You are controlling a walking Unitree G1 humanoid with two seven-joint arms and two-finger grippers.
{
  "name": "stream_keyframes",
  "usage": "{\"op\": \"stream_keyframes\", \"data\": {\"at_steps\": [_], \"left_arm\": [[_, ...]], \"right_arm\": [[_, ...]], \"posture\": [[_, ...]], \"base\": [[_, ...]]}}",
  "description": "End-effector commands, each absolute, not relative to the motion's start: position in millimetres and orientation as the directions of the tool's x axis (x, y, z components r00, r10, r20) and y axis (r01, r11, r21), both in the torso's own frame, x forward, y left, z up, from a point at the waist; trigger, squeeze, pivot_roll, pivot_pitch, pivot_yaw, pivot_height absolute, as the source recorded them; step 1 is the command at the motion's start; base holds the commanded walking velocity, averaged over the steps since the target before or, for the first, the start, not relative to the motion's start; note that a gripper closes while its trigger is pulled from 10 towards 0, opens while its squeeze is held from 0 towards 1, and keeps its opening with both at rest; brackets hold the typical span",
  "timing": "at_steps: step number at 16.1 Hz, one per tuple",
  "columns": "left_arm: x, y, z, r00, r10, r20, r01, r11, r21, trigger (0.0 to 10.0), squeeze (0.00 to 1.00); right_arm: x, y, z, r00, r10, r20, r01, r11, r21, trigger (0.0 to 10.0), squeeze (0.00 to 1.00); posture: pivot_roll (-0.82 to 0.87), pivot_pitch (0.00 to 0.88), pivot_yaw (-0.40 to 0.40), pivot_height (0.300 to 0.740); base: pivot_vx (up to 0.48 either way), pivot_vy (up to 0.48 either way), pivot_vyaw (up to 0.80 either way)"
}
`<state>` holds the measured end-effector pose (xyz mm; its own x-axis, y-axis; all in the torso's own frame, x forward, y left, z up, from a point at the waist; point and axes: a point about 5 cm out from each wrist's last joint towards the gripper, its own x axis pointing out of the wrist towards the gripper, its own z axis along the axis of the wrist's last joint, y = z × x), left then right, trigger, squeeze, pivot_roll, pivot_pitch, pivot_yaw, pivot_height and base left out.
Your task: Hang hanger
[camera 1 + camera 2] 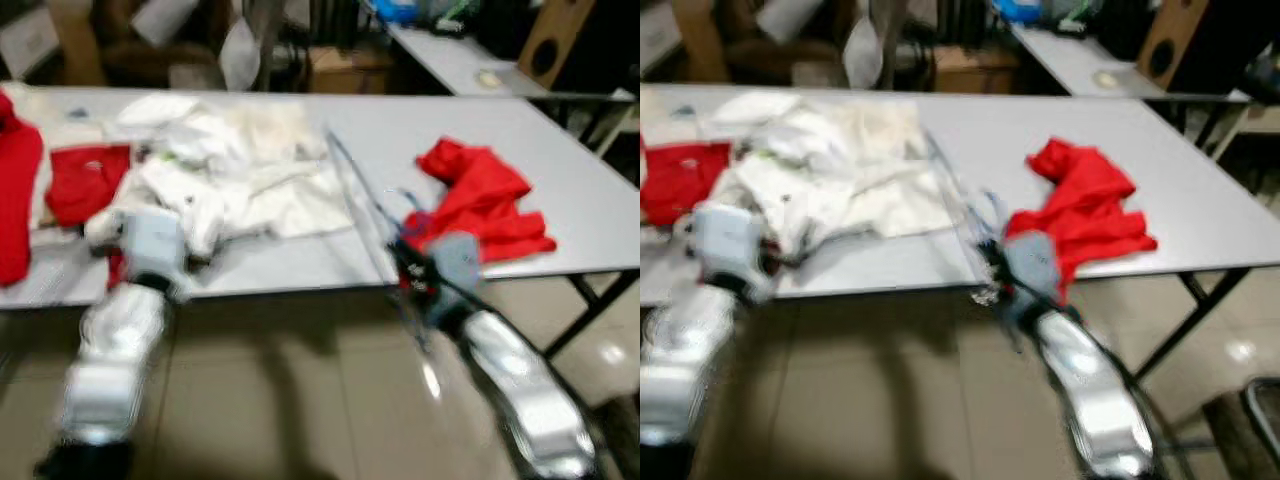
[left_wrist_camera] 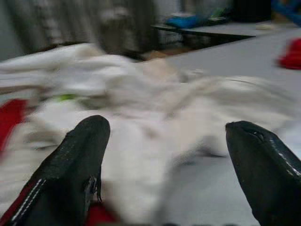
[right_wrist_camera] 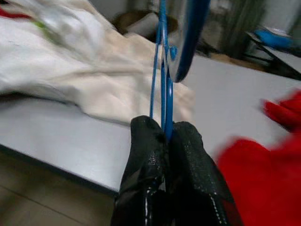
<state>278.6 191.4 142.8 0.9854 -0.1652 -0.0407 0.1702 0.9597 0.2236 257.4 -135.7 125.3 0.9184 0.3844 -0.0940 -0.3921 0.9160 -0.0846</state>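
Right, right gripper [image 3: 165, 136] pinches the blue hanger [image 3: 162, 66] over the table [image 1: 560, 180] edge, beside the white clothes [image 1: 240, 175]. Left gripper [image 2: 164, 141] spread, empty. Keep pinch firm, carry level to avoid snagging.

White clothes [image 1: 240, 170] (red ones [image 1: 480, 200]) on table [image 1: 560, 150]
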Motion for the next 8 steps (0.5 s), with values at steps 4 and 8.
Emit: {"op": "stream_keyframes", "data": {"at_steps": [4, 8], "left_arm": [[281.3, 198.6, 145.6, 0.987, -0.16, -0.031, 0.163, 0.957, 0.24, 10.0, 0.0], [282.8, 197.1, 146.2, 0.986, -0.163, -0.021, 0.164, 0.959, 0.23, 10.0, 0.0]], "right_arm": [[257.9, -132.0, 129.9, 0.918, 0.393, -0.063, -0.397, 0.915, -0.077, 10.0, 0.0], [256.5, -130.9, 128.5, 0.908, 0.411, -0.082, -0.419, 0.895, -0.15, 10.0, 0.0]], "posture": [[-0.02, 0.0, -0.054, 0.74], [-0.03, 0.0, -0.049, 0.74]], "base": [[0.295, 0.0, 0.0], [0.295, 0.0, 0.4]]}}
